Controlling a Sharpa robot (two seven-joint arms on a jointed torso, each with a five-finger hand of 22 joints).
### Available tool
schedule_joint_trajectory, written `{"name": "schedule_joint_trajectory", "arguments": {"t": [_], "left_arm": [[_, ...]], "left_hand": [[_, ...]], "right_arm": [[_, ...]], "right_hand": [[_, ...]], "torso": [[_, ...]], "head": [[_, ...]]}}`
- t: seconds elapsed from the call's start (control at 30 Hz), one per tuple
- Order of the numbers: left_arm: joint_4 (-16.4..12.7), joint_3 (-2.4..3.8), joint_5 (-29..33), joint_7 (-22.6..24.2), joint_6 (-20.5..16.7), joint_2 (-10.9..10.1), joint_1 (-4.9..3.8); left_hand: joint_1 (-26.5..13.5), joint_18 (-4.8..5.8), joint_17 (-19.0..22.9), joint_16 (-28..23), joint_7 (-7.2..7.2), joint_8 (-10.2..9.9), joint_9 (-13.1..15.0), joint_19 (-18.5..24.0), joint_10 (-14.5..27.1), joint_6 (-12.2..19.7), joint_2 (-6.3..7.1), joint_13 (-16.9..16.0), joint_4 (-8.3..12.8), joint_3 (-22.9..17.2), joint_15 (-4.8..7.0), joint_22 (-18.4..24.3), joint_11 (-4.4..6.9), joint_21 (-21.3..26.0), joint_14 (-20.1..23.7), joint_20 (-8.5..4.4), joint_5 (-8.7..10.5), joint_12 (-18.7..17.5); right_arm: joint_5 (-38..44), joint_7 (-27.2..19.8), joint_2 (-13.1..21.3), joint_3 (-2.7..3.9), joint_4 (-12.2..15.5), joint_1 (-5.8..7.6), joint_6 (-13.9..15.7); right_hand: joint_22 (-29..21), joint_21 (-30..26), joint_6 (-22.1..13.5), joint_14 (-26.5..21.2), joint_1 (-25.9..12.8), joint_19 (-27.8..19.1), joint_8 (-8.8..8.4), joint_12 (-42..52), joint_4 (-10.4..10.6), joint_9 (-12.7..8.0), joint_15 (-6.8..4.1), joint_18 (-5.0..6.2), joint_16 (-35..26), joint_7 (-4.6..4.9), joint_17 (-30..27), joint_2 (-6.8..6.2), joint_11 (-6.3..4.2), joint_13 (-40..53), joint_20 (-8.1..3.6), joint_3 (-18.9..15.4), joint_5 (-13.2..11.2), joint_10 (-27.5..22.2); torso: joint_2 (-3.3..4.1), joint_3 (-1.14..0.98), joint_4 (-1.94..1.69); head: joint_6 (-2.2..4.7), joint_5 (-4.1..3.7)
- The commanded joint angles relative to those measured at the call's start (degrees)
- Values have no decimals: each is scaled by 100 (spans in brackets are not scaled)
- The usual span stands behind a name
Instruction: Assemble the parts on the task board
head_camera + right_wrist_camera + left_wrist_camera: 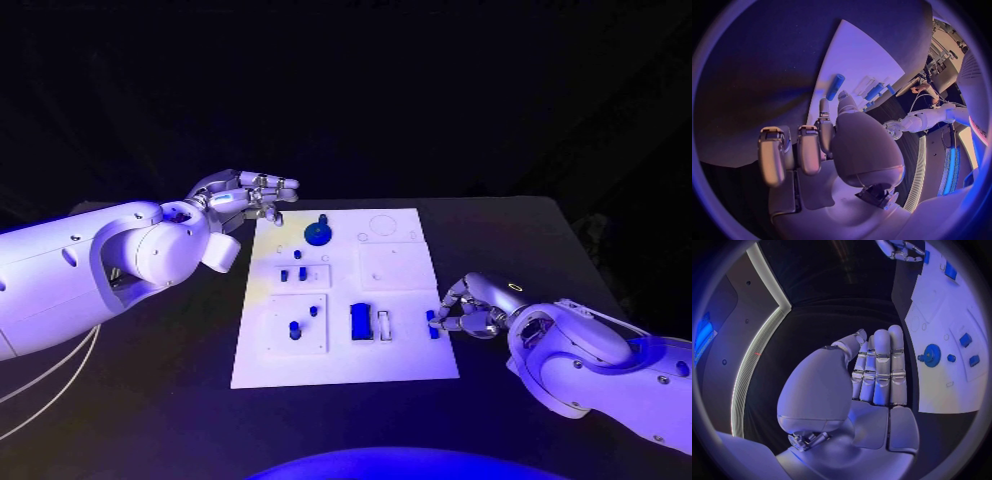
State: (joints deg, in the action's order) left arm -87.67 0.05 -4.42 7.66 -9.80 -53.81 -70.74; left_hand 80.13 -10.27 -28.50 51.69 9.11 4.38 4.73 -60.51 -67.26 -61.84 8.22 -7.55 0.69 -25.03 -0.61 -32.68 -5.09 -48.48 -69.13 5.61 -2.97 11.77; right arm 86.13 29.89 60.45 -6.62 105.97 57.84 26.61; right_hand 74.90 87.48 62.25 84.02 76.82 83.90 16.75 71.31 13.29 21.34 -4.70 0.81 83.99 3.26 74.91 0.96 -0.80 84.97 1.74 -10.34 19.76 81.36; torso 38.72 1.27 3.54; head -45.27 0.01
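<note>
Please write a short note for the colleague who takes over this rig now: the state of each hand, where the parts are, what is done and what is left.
Left hand: open, holds nothing, raised beside the far left corner of the task board.
Right hand: reaches for a small blue part at the board's right edge.
On the board: a blue gear at the far end, two small blue pieces on the left, a small blue piece in the near-left square, a blue block in the middle.
Done: I cannot tell which pieces are already seated.
Left: place the part at the right edge, then check the others.

room: dark | table [173, 400]: black; wall light strip [754, 360]: pale, curved
</note>
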Motion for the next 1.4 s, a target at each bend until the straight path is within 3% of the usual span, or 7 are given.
{"name": "schedule_joint_trajectory", "arguments": {"t": [0.03,0.8,1.1,1.4], "left_arm": [[-14,3,27,18,105,1,-2],[-31,2,27,-7,136,-23,-2],[-32,2,27,-16,144,-24,-2],[-39,2,27,-36,150,-32,-2]], "left_hand": [[-27,-31,5,-23,18,-7,-9,-37,46,-4,-37,-8,6,40,-4,10,0,35,24,18,4,30],[-27,-31,5,-23,18,-7,-9,-37,46,-4,-37,-8,6,40,-4,10,0,35,24,18,4,30],[-27,-31,5,-23,18,-7,-9,-37,46,-4,-37,-8,6,40,-4,10,0,35,24,18,4,30],[-30,-31,8,-23,16,-6,-11,-39,49,-5,-42,-9,6,44,-5,14,0,40,25,19,4,33]], "right_arm": [[134,113,-31,-1,-26,-26,-126],[373,272,-350,-11,-219,-196,-512],[683,444,-495,-12,-305,-217,-739],[841,619,-534,-11,-269,-219,-762]], "right_hand": [[1440,19,49,367,-53,507,-30,-39,31,-6,27,-28,-23,7,366,-4,-11,-922,29,0,26,38],[1442,27,119,370,53,511,-36,-54,11,-3,9,-30,-18,-27,377,-57,-37,-925,18,9,53,37],[1446,39,170,370,327,516,-51,-73,-113,-2,-16,-32,-18,-58,383,-84,-66,-927,-3,103,49,31],[1457,75,210,376,680,532,-85,-93,-259,-11,-46,-41,-4,-90,414,-49,-99,-927,-34,370,27,26]], "torso": [[-3,5,11],[-9,5,8],[-15,7,0],[-16,8,5]], "head": [[-17,9],[-54,6],[-53,9],[-44,24]]}}
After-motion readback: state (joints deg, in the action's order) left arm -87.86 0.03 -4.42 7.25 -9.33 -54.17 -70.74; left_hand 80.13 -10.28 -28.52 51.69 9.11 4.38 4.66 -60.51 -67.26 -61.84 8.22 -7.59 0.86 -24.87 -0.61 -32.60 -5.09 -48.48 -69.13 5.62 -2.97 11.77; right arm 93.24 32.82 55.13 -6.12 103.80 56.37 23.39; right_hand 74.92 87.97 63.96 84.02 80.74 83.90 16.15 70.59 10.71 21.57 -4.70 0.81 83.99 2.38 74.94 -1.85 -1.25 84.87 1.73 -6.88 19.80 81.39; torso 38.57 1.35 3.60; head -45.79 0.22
